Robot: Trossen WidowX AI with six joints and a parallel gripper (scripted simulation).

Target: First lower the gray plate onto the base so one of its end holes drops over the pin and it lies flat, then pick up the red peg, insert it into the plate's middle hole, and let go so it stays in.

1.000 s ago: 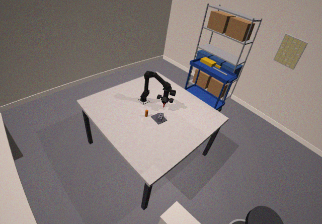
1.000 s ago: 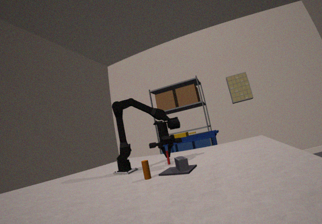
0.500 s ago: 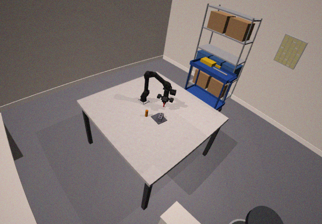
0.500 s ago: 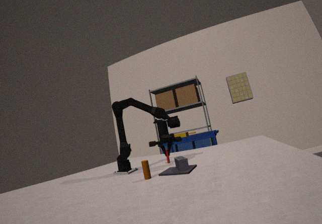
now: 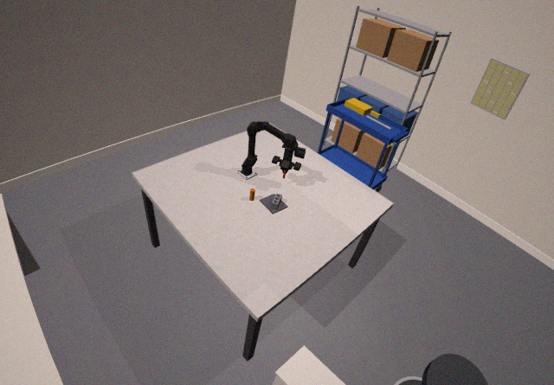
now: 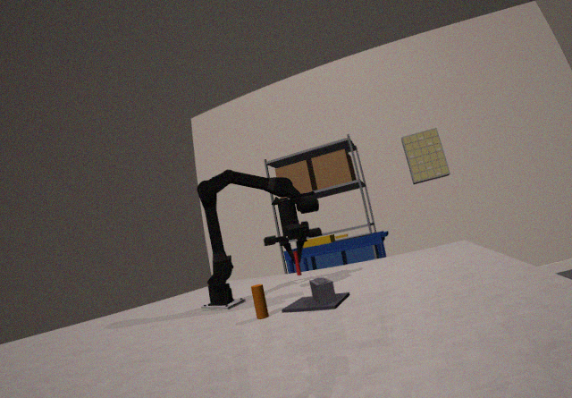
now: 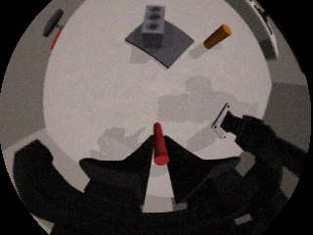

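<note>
Red peg [image 7: 159, 145] pinched upright between closed fingers, gripper [image 6: 294, 246] pointing straight down, lower end of peg hanging free above the white table [image 5: 312, 255]. Held near its top, probably so the free end can enter a hole first. Gray plate [image 5: 277, 199] already on the dark base [image 5: 270, 206], apparently flat, three holes visible in the wrist view; pin not discernible at this size. So, by judgement, first step done and carry toward the middle hole in hand. Base well apart from gripper, toward the table's centre, with bare surface between. Orange cylinder [image 6: 259, 301] upright just beside the base, on the side nearer the arm's mount [image 5: 251, 176]; worth passing wide of. Plenty of table on all sides, edges far off. Blue cart [image 5: 331, 109] and shelf rack [image 5: 428, 66] beyond the table, out of the way.
</note>
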